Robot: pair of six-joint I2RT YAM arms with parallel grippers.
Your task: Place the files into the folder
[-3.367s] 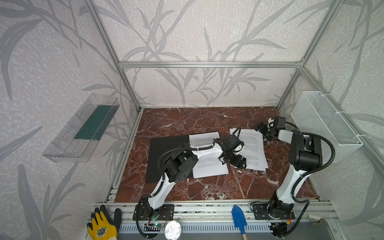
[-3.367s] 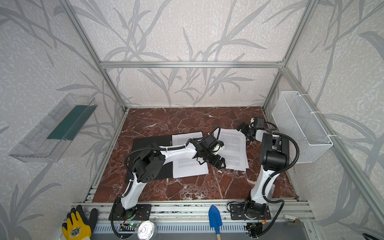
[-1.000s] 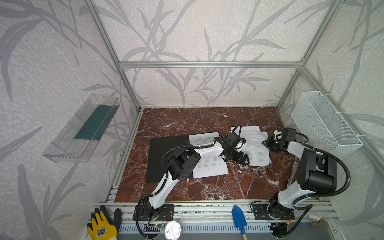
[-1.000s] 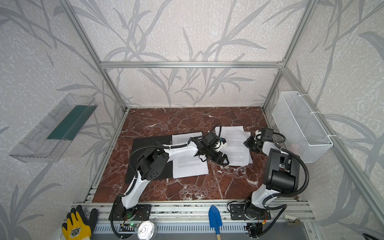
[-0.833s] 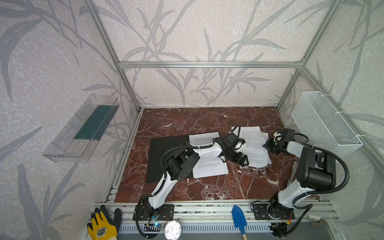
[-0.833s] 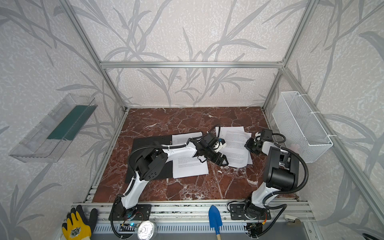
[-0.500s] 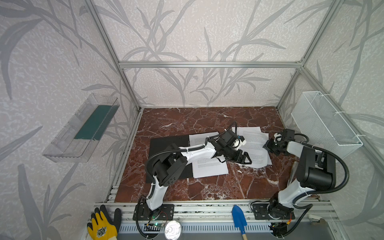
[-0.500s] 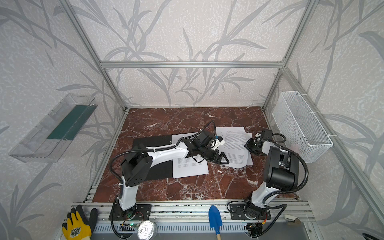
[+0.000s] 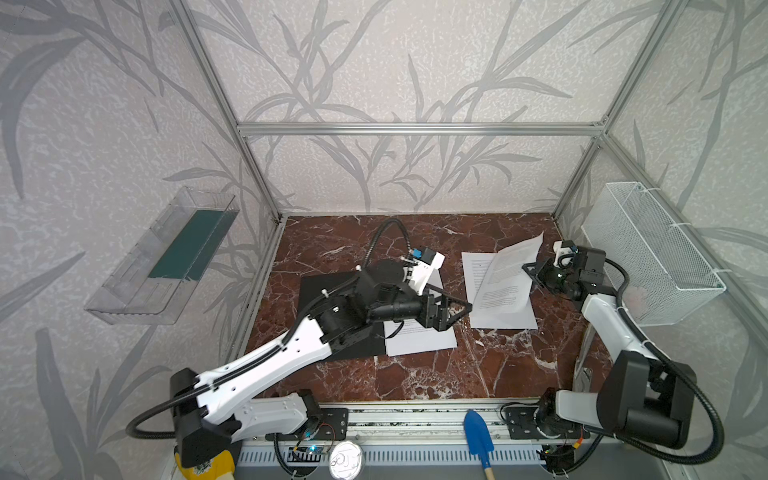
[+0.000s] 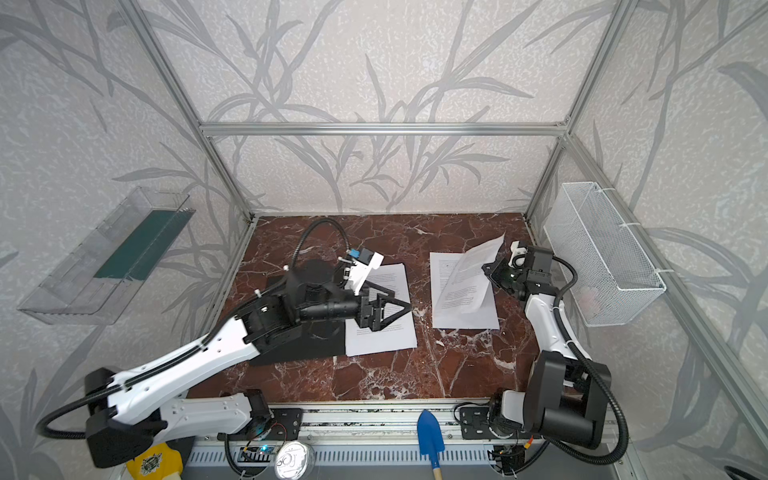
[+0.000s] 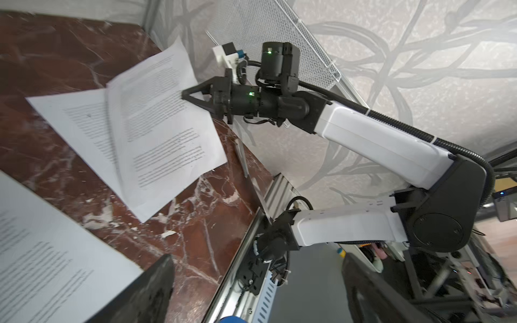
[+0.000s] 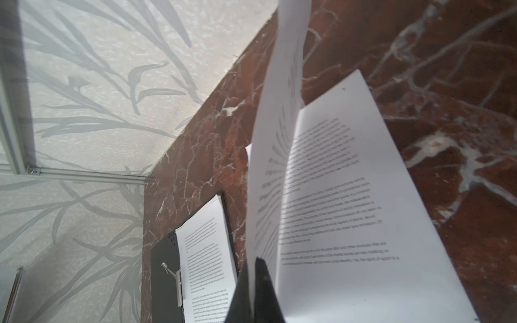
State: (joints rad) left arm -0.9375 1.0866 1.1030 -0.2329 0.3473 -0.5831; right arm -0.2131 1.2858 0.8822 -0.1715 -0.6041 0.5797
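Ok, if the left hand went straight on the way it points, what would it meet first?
Most likely the lifted sheet pinched by the right hand, though height is unclear: the left hand may instead skim over the flat sheet beneath.

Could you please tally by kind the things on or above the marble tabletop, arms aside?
Printed sheets: 3 (one on the folder, one flat on the marble, one pinched by the right gripper)
Black folder: 1
Total: 4

You have matt paper files in the jaws of the right gripper; beyond them, a matt black folder, metal clip, glossy marble-look table.
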